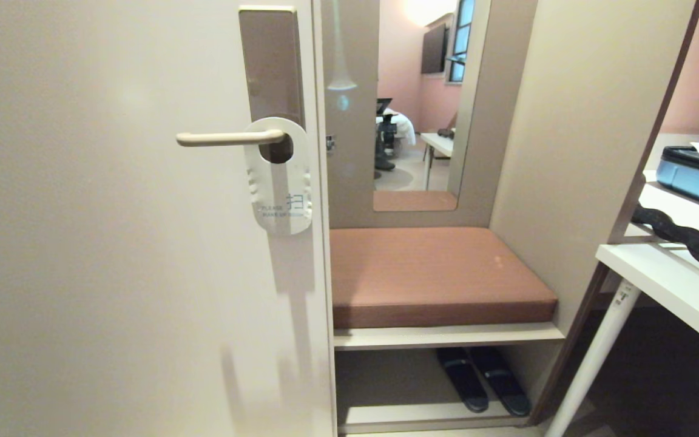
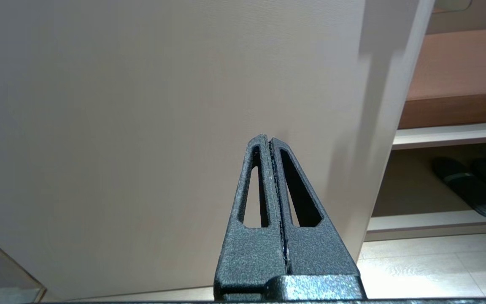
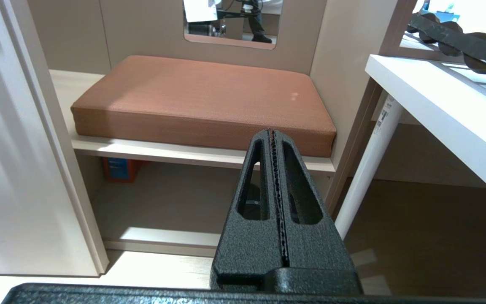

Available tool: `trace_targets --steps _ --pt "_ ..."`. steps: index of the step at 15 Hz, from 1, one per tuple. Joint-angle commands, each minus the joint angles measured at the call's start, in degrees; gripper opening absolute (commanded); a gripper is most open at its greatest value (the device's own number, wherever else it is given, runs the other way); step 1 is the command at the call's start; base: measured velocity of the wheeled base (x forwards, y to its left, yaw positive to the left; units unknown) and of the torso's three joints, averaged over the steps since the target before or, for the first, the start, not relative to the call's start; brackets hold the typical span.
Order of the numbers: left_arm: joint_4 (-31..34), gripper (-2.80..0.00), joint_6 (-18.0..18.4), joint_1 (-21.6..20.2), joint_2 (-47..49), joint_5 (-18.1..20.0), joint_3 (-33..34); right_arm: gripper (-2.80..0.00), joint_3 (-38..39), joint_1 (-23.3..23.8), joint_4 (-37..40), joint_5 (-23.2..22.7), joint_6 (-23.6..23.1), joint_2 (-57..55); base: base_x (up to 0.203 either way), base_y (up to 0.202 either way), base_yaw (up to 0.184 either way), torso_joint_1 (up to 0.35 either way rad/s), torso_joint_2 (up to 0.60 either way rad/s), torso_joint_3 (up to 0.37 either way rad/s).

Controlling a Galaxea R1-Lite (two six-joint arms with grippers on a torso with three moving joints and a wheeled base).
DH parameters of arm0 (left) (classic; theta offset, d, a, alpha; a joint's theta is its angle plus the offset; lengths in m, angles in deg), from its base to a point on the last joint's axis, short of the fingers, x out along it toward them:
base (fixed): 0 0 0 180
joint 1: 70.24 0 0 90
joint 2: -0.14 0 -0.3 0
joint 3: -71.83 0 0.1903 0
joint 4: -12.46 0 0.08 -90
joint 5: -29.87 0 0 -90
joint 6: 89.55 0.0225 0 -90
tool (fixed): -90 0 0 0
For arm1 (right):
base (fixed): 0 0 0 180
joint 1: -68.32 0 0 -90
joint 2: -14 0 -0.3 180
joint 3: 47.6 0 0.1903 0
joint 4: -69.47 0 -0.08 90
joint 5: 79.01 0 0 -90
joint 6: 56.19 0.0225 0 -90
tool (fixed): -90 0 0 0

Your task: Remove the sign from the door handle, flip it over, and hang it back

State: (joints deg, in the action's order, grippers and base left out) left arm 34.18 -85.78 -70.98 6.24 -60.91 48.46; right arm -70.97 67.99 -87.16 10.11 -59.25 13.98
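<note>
door (image 1: 113, 273): broad bare cream face below and left of the door handle (image 1: 228, 138), open to approach. sign (image 1: 280, 176): hangs on the handle against the brown-bronze plate (image 1: 270, 60), behind the lever's inner end. door edge just right of the sign. bench cushion (image 1: 434, 273) in the recess to the right, slippers (image 1: 483, 379) beneath. white table (image 1: 671, 285) and its leg crowd the far right.

Cream door (image 1: 113, 255) carries beige door handle (image 1: 228, 138); white sign (image 1: 280, 176) hangs on it, well above both closed grippers' fingertips.
</note>
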Motion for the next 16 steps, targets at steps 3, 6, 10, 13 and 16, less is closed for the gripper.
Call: trace_targets --steps 3,6,10,13,16 --pt "1.64 -2.8 -1.83 0.3 -6.01 -0.05 0.0 -2.8 0.0 -0.02 0.0 0.0 -0.1 0.02 0.0 0.0 0.0 0.0 0.0 0.0" --pt "1.64 -2.8 -1.74 0.3 -6.01 0.17 0.0 -2.8 0.0 -0.02 0.0 0.0 -0.09 0.02 0.0 0.0 0.0 0.0 0.0 0.0" --pt "1.73 -2.8 -2.62 0.3 -6.01 -0.27 0.0 -2.8 0.0 -0.02 0.0 0.0 -0.1 0.02 0.0 0.0 0.0 0.0 0.0 0.0" --pt "1.73 -2.8 -2.98 0.3 -6.01 -0.36 0.0 -2.8 0.0 -0.02 0.0 0.0 -0.1 0.02 0.0 0.0 0.0 0.0 0.0 0.0" --pt "1.73 -2.8 -2.98 0.3 -6.01 -0.36 0.0 -2.8 0.0 -0.02 0.0 0.0 -0.1 0.02 0.0 0.0 0.0 0.0 0.0 0.0"
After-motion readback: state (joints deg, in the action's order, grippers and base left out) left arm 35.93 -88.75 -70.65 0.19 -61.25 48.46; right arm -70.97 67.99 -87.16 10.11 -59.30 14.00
